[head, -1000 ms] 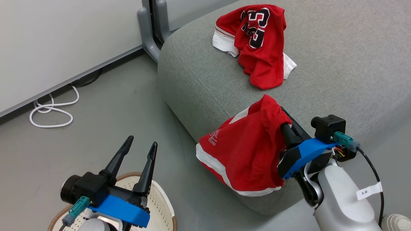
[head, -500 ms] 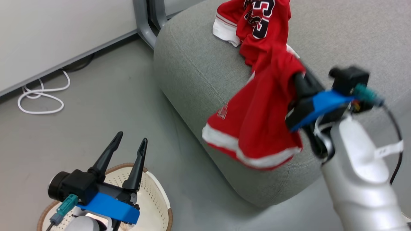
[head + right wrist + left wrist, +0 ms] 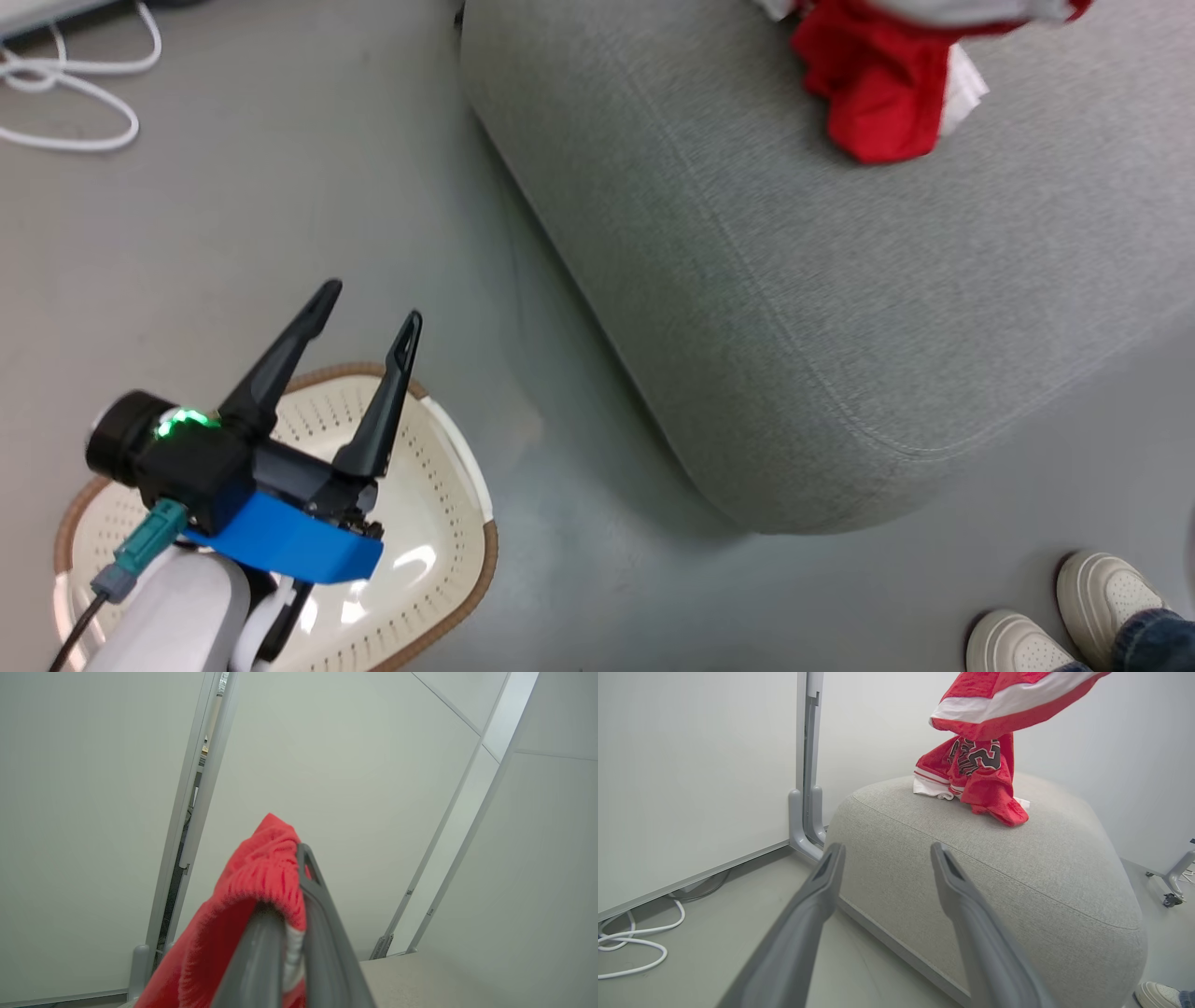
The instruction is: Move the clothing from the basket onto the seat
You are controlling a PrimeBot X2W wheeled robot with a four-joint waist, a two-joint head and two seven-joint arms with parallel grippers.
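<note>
Grey floor, white wall panels, white cable [image 3: 65, 103] loose by the wall. On the seat [image 3: 840, 308], one crumpled jersey [image 3: 980, 784]. Above it, second garment [image 3: 1008, 700] hanging, clenched in right pincer [image 3: 288, 891]. Left pincer [image 3: 372, 303] released, empty, over basket [image 3: 448, 504]. Best to lower until cloth rests well inside seat edge, beside jersey, then let go. Garment top cut off in left wrist view. Basket bottom partly hidden by left arm, probably empty.
</note>
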